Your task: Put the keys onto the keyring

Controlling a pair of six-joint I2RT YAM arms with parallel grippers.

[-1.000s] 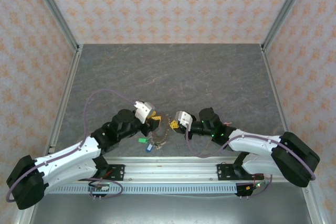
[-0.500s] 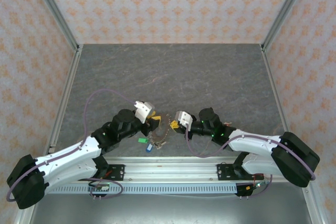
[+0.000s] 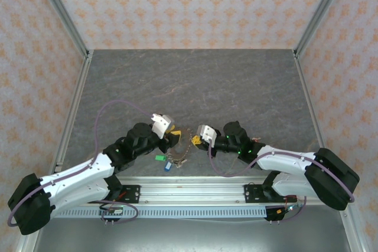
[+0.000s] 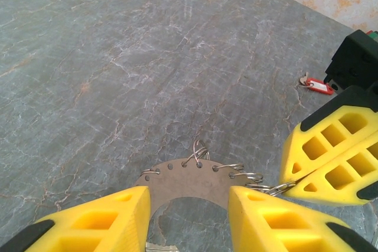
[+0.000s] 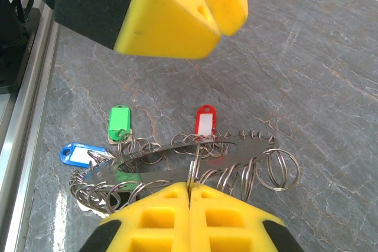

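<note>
Two tools meet over the keyring (image 5: 171,159), which is held up off the worktop (image 4: 147,57) close to the near edge, between your arms. Your right tool (image 5: 189,188) has its fingers pressed together, pinching one of the small wire loops strung along the keyring's rim. Your left tool (image 4: 189,198) has its fingers apart, one on either side of the keyring's flat arc, and whether they touch the metal cannot be told. Seen from your right wrist, a green-tagged key (image 5: 119,120) and a blue-tagged key (image 5: 77,153) lie at the keyring's left side among a tangle of loops. A red-tagged key (image 5: 205,120) lies against its far edge, and whether any of the three is threaded on is unclear. From your left wrist, a second red-tagged key (image 4: 321,86) lies alone on the worktop, apart from the keyring, just beside the right arm's black housing (image 4: 354,57).
</note>
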